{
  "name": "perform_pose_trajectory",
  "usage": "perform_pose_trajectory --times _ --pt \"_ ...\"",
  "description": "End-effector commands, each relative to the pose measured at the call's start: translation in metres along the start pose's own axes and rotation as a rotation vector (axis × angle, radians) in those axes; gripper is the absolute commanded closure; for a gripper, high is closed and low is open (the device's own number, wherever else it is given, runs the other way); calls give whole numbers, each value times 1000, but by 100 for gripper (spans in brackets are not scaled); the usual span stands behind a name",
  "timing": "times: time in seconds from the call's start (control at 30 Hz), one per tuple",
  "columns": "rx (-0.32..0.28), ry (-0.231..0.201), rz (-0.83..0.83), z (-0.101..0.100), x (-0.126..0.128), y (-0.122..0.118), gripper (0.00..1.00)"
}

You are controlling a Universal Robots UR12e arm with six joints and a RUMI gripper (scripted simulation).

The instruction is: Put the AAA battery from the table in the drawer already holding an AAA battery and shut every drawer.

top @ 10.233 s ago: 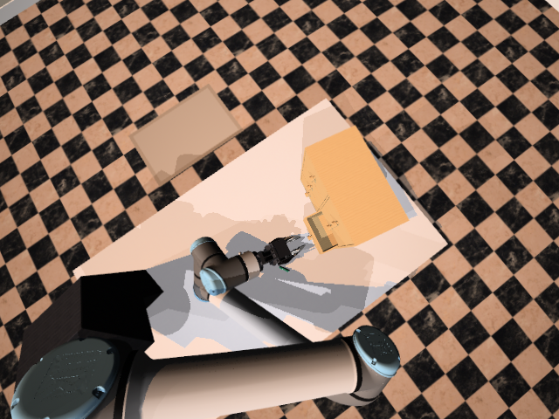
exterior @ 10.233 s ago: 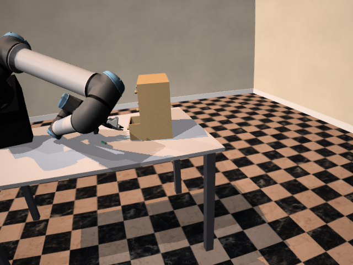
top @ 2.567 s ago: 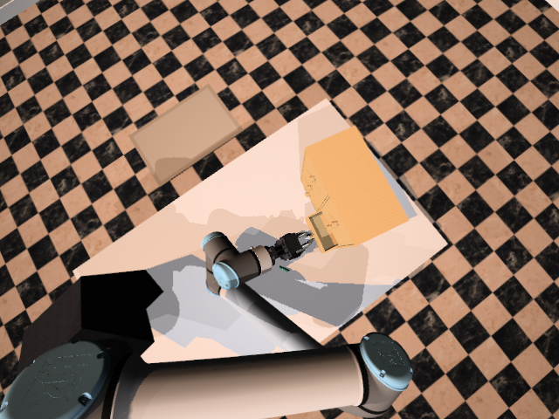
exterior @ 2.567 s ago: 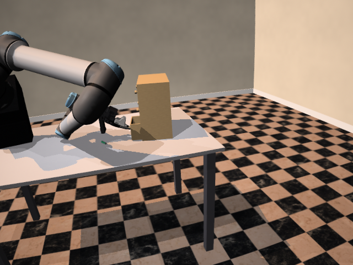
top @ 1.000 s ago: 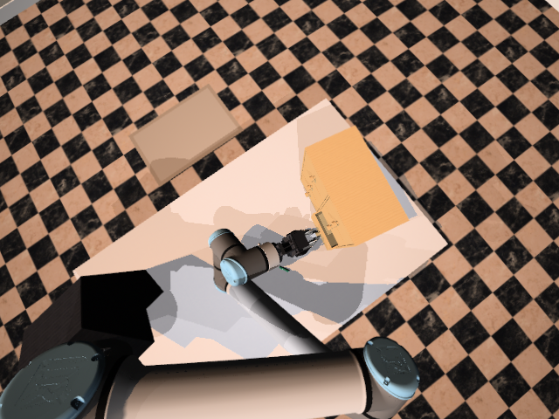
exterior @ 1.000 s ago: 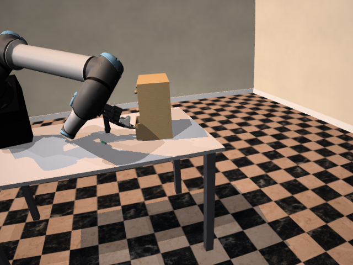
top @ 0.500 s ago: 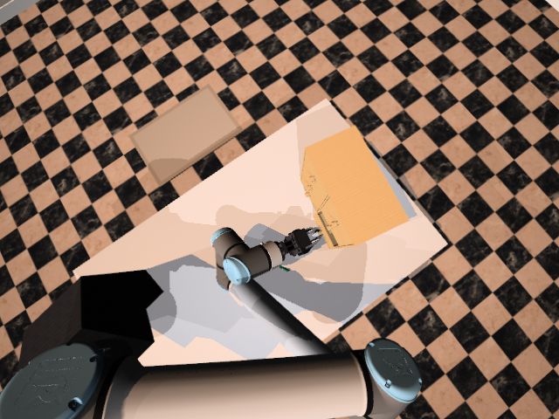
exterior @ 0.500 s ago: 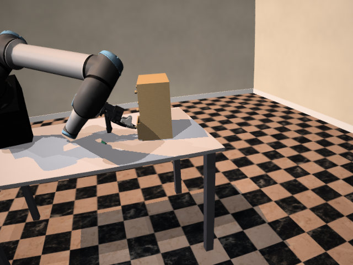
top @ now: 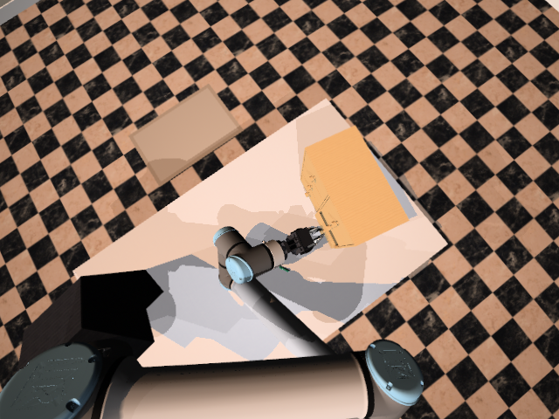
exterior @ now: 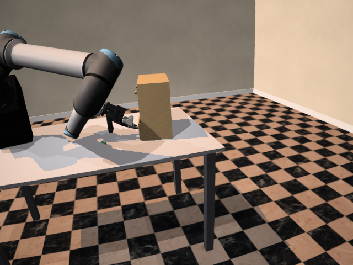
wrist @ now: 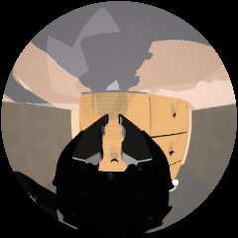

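Observation:
The wooden chest [top: 356, 180] [exterior: 155, 111] stands upright on the table. My gripper [top: 322, 231] [exterior: 138, 127] [wrist: 113, 114] is at its front, with nearly closed fingertips at the middle of a low, wide drawer [wrist: 91, 106]. They appear to hold its handle, which the fingers mostly hide. Dark gaps at its edges in the top view show this drawer slightly out. The other drawers in view look shut. The green AAA battery [top: 284, 269] [exterior: 103, 142] lies on the table, away from the chest and near the wrist. The battery inside a drawer is not visible.
The table [top: 252, 180] [exterior: 188, 143] has an edge close behind and beside the chest. Other small drawer handles [top: 307, 194] [exterior: 135, 91] stick out from the chest's front, beside and above the gripper. The arm reaches low over the table.

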State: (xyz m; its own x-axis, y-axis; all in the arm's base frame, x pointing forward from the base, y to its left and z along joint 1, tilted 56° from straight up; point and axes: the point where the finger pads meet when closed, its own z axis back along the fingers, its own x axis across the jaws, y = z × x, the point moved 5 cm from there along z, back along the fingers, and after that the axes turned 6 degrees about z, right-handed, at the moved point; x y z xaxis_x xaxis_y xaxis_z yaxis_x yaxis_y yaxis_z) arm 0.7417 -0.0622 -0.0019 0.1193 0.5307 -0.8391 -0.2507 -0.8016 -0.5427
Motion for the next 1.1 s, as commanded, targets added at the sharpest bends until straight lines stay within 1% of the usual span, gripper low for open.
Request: perform_pose_trajectory --times 0.0,1.07 --pt "-1 0 0 -2 0 -2 93" --pt "-1 0 0 -10 -1 -6 93"
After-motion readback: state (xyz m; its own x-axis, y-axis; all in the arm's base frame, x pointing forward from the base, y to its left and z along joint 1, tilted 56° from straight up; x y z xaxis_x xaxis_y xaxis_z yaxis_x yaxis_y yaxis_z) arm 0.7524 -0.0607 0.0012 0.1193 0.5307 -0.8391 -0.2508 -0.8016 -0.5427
